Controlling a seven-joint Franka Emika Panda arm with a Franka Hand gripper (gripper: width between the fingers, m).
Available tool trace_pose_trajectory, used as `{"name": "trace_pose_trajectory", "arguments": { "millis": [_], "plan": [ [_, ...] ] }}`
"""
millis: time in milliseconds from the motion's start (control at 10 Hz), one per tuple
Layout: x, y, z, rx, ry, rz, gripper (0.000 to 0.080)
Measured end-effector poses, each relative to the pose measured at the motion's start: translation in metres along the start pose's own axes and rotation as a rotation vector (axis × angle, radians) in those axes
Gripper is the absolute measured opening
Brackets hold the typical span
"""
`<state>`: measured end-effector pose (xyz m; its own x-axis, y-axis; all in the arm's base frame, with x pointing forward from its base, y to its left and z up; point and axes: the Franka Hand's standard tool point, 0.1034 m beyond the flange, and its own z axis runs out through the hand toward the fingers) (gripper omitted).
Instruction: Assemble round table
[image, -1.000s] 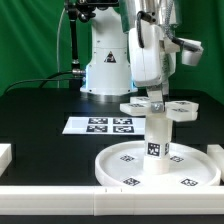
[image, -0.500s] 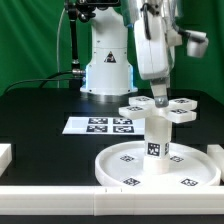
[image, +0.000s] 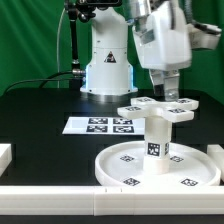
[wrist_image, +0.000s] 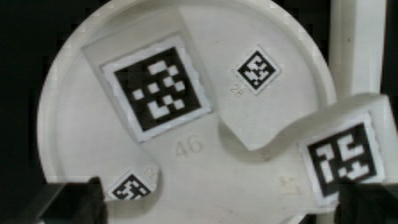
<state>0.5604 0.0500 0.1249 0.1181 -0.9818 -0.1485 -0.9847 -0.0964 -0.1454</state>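
Note:
The large round rimmed disc (image: 112, 165) lies at the front right of the black table. The short thick cylinder (image: 155, 140) stands upright on its middle. The cross-shaped piece (image: 157, 109) sits flat on top of the cylinder. My gripper (image: 165, 95) hangs just above the cross's centre with its jaws apart. In the wrist view my gripper (wrist_image: 214, 205) straddles the cross-shaped piece (wrist_image: 338, 150), with one dark finger on each side of it. The disc (wrist_image: 196, 140) fills the view behind it. The cylinder is hidden in the wrist view.
The marker board (image: 100, 124) lies flat left of the disc. The arm's white base (image: 105, 70) stands behind it. A white rail (image: 60, 195) runs along the front edge, and a white block (image: 5, 155) sits at the far left. A green curtain hangs behind.
My gripper has turned about its vertical axis and risen slightly off the cross-shaped piece. The cross-shaped piece has turned a little on the cylinder.

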Motion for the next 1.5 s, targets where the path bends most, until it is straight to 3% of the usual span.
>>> {"name": "trace_pose_trajectory", "arguments": {
  "millis": [100,300,600,1100,1500],
  "plan": [
    [-0.002,-0.005,-0.003,-0.010,0.010,-0.189,0.0649],
    [-0.001,-0.010,-0.006,-0.007,0.010,-0.349,0.0649],
    [0.000,-0.009,-0.006,-0.011,0.012,-0.596,0.0649],
    [0.007,-0.008,-0.008,-0.046,-0.001,-1.328,0.0649],
    [0.009,-0.007,-0.008,-0.056,-0.002,-1.565,0.0649]
  ]
}}
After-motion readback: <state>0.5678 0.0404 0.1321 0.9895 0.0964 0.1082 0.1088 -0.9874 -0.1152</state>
